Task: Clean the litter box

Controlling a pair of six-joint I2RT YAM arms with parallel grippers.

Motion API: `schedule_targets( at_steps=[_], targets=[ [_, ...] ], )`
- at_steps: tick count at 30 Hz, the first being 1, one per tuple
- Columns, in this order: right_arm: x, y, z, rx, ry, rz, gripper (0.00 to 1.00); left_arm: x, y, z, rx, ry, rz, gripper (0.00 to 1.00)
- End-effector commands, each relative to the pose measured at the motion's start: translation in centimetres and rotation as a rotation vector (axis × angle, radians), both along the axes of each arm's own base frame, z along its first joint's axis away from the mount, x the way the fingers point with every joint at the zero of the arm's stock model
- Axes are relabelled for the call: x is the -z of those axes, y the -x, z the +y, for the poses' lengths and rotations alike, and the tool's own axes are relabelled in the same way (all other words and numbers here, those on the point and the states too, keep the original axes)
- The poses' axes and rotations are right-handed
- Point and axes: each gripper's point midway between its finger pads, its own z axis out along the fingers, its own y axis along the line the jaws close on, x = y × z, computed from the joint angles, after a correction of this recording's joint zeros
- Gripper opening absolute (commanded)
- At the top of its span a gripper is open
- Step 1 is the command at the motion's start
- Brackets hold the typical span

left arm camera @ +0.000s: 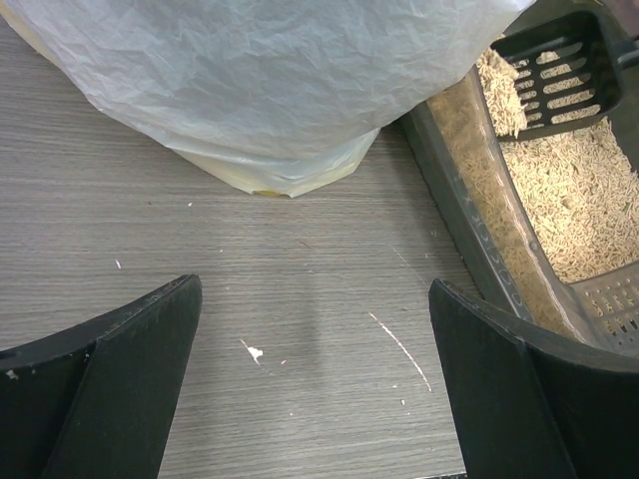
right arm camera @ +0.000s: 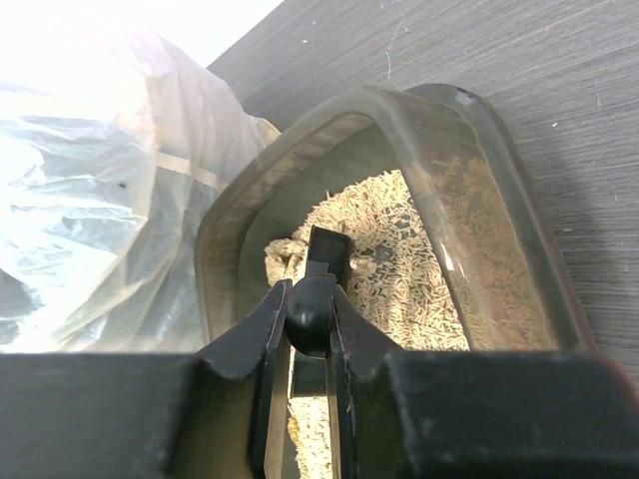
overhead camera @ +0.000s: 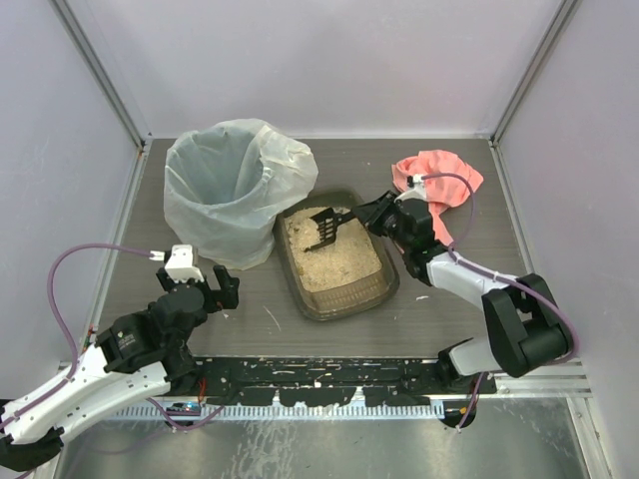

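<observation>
Left hand (left arm camera: 315, 384) hovers spread wide near the bin (overhead camera: 236, 188). Beside the bin sits the litter box (overhead camera: 344, 307), right hand (right arm camera: 311, 304) pinching the scoop (overhead camera: 324, 228) over its litter. Scooping step, I'd judge; next needs a level carry to the bin.

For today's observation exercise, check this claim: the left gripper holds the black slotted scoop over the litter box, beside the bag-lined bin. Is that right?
Wrong arm: the right gripper holds the black slotted scoop over the litter box, beside the bag-lined bin, as the top external view shows. The left gripper is open and empty.
</observation>
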Motion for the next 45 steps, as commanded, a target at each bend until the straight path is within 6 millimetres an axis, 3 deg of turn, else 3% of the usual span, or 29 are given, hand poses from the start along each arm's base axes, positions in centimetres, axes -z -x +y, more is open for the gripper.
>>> schedule_targets(
  at_steps=[1,10,21,26,29,33,36,37,40,43,45],
  targets=[
    [-4.9,-0.4,-0.5,0.005,-0.102,-0.101,0.01,-1.6,-0.2,-0.2,-0.001,0.047,-0.043,0.98],
    [-5.8,-0.1,-3.1,-0.006,-0.146,-0.1,0.01,-1.7,-0.2,-0.2,0.001,0.048,-0.042,0.98],
    [-7.4,0.9,-5.9,-0.084,-0.371,-0.115,0.01,-1.7,-0.2,-0.3,0.003,0.046,-0.04,0.98],
    [-6.9,1.0,-7.7,-0.025,-0.468,-0.117,0.01,-1.6,-0.2,-0.3,0.002,0.048,-0.042,0.98],
    [-6.5,1.7,-6.7,-0.069,-0.469,-0.116,0.01,-1.6,-0.3,-0.3,-0.001,0.047,-0.047,0.98],
    [-5.9,1.4,-9.7,0.056,-0.51,-0.121,0.01,-1.6,-0.3,-0.5,0.014,0.039,-0.037,0.98],
    [-6.7,1.6,-6.1,-0.083,-0.429,-0.135,0.01,-1.3,-0.3,-0.8,0.021,0.044,-0.032,0.98],
    [-7.2,1.6,-5.9,-0.091,-0.425,-0.156,0.01,-1.3,-0.3,-0.8,0.019,0.044,-0.034,0.98],
    [-5.6,1.3,-8.9,0.084,-0.47,-0.117,0.01,-1.4,-0.2,-0.6,0.011,0.039,-0.028,0.98],
    [-6.5,1.2,-6.3,-0.068,-0.42,-0.137,0.01,-1.5,-0.1,-0.4,0.011,0.056,-0.031,0.98],
    [-5.7,1.2,-8.5,0.04,-0.508,-0.117,0.01,-1.6,-0.1,-0.5,0.013,0.064,-0.042,0.98]
  ],
)
